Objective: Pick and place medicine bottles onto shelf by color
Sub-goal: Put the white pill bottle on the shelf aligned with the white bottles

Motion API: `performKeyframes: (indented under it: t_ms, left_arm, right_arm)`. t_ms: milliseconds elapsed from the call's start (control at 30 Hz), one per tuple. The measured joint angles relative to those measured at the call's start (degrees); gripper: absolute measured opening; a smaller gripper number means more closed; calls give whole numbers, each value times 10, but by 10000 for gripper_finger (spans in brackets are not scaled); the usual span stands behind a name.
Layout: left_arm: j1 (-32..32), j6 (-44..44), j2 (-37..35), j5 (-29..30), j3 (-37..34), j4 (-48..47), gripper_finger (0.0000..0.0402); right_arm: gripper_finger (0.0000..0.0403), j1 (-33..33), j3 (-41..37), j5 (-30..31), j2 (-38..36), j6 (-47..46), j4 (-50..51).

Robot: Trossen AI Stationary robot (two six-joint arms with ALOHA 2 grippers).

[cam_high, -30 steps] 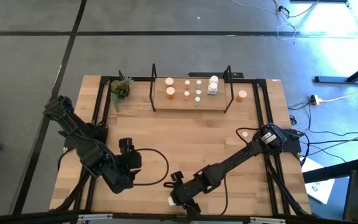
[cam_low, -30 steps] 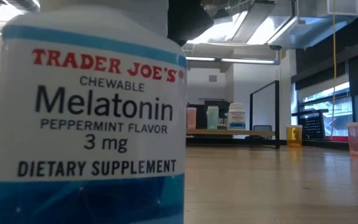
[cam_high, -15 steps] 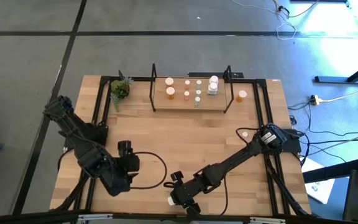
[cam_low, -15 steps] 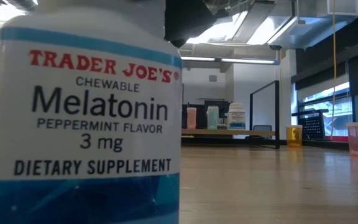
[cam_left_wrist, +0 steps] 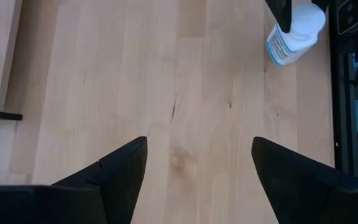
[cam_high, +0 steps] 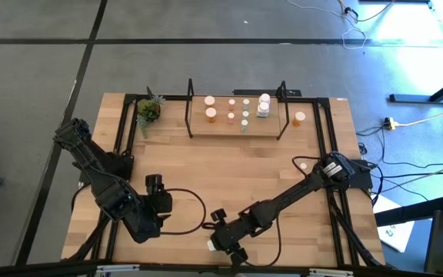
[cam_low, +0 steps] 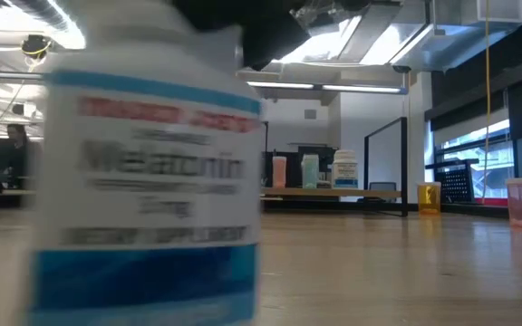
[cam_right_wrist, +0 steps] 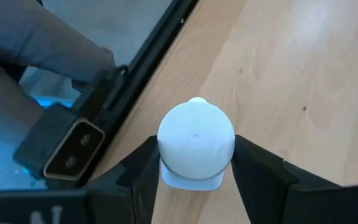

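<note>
Grabbing the melatonin bottle at six o'clock

My right gripper (cam_right_wrist: 194,163) has just closed on the white blue-labelled plastic bottle (cam_right_wrist: 196,144), tilting it; left gripper (cam_left_wrist: 194,177) waits open, empty.

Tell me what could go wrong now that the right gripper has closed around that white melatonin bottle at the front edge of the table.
1. The right gripper holds the white bottle only around its cap, so the heavier body could swing or slip during the lift.
2. The bottle sits close to the low camera at the table's front edge and could bump it.
3. The shelf already carries several bottles, so placing this bigger one could topple a neighbour.
</note>
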State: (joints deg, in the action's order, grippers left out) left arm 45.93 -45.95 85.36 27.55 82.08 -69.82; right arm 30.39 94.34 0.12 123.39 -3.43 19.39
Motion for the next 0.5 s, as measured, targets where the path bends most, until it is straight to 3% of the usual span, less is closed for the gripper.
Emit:
performKeyframes:
  t_ms: [500]
  left_arm:
    - [0, 0, 0, 3, 0, -1, 284]
  right_arm:
    - [183, -29, 0, 2, -88, 7, 88]
